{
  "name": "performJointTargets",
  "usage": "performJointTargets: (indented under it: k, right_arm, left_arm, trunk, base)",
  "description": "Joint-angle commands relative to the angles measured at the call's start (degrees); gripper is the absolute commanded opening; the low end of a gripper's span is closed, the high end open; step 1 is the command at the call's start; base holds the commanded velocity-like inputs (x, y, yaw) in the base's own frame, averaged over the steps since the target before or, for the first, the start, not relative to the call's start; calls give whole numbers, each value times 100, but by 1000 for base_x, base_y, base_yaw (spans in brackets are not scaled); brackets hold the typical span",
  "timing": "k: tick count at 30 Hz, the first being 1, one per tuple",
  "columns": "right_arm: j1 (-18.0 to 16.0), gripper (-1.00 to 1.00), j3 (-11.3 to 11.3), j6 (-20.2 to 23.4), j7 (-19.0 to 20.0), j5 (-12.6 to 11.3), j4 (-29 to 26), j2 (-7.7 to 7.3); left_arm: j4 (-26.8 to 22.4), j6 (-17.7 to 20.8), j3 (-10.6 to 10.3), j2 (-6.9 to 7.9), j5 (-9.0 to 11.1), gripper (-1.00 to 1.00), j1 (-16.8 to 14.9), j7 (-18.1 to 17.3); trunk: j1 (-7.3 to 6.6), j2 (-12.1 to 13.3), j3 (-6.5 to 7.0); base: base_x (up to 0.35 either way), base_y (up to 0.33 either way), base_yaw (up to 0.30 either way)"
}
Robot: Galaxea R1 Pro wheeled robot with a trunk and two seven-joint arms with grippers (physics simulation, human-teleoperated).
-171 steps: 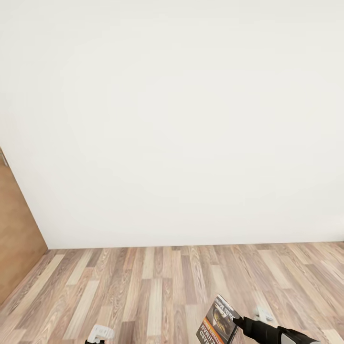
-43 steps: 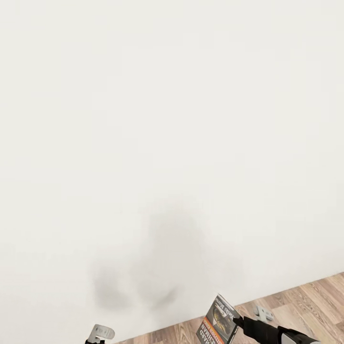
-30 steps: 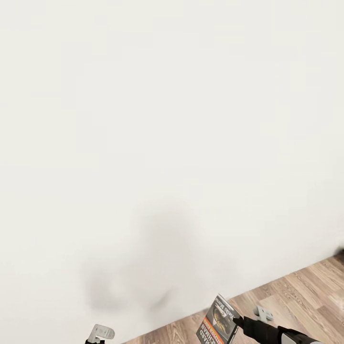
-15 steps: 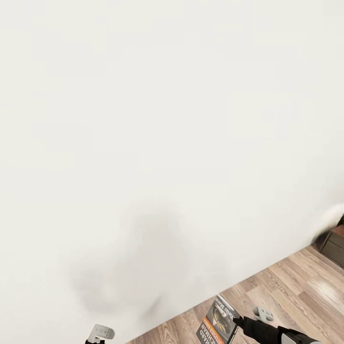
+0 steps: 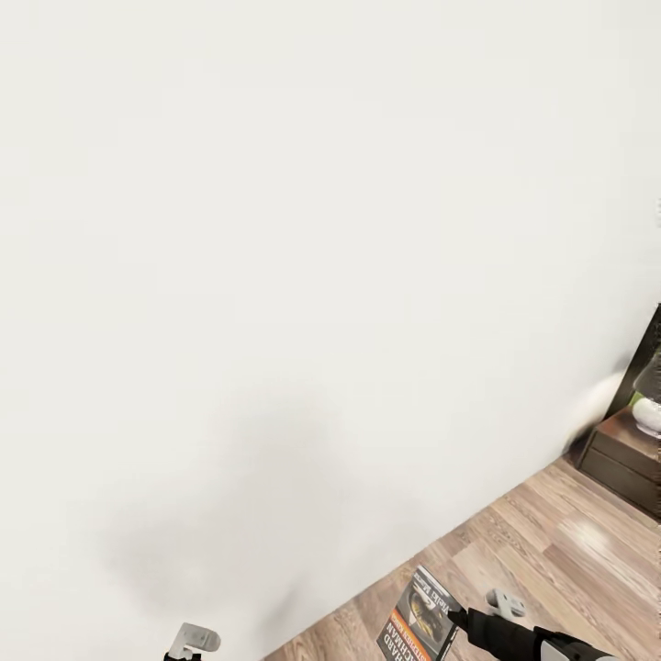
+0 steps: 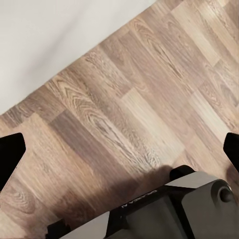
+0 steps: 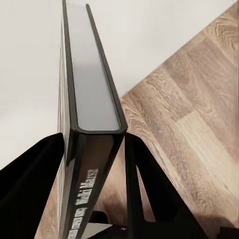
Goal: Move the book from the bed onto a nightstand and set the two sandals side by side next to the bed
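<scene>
Swinging right since earlier, the head view now catches a nightstand (image 5: 633,459) by the wall, while the right gripper (image 5: 456,621) clamps the book (image 5: 418,617), undelivered; left gripper (image 6: 119,149) hangs open, sandals pending.

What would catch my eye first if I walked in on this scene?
Mostly a big blank white wall, with wood-plank floor showing low on the right. Near the bottom edge, the right gripper pinches a dark hardcover book on edge; the right wrist view shows its spine between black fingers. At the far right stands a dark nightstand.
</scene>
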Motion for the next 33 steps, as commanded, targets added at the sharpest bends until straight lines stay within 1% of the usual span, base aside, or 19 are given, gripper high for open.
performJointTargets:
  k: [1,7,33]
  right_arm:
    - [-7,-100,38,26,27,-63,13,1]
    - [-7,-100,38,25,27,-63,13,1]
    - [-7,-100,38,29,27,-62,13,1]
  left_arm:
    - [-2,-18,49,-1,-59,100,-2,-24]
    - [-2,-18,49,-1,-59,100,0,-24]
    - [33,-18,49,-36,-59,100,2,-24]
  trunk:
    - [5,-5,-3]
    - [5,-5,-3]
    - [5,-5,-3]
  base:
    - [218,0,-202]
    - [72,0,-202]
    - [1,0,-202]
